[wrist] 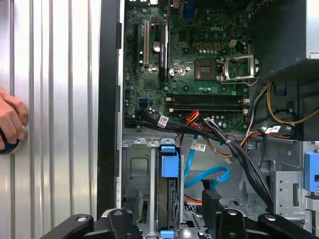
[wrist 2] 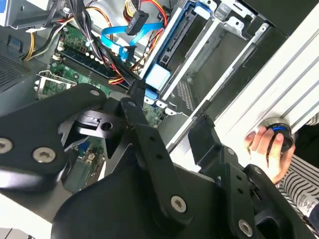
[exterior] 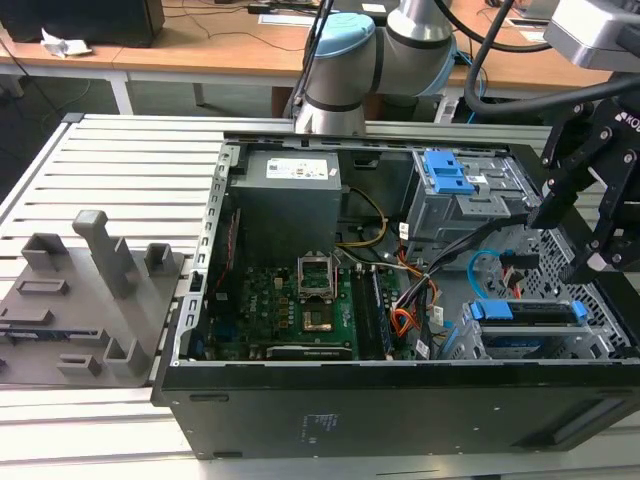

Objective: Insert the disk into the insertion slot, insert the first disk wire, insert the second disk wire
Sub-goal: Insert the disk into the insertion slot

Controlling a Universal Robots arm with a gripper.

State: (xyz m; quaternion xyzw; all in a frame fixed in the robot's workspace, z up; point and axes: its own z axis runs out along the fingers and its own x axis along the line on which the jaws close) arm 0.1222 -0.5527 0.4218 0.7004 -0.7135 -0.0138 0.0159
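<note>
Pincer [exterior: 568,240] hangs spread and empty above the cage [exterior: 600,335], at the end of the case [exterior: 400,400] on the exterior view's right. In both wrist views I see its black fingers [wrist: 212,199] apart with nothing between them. The disk [exterior: 525,312] already sits in the cage in its blue frame; in the first wrist view it stands on edge [wrist: 168,194], just under the gap between the fingers. The blue cable [wrist: 209,175] loops just beside the disk; I cannot tell where its plug ends. The orange wires [wrist: 191,118] lie between the cage and the board. A hand [wrist: 10,122] rests on a round blue button [wrist 2: 279,133] on the slatted table [exterior: 130,160], outside the case.
</note>
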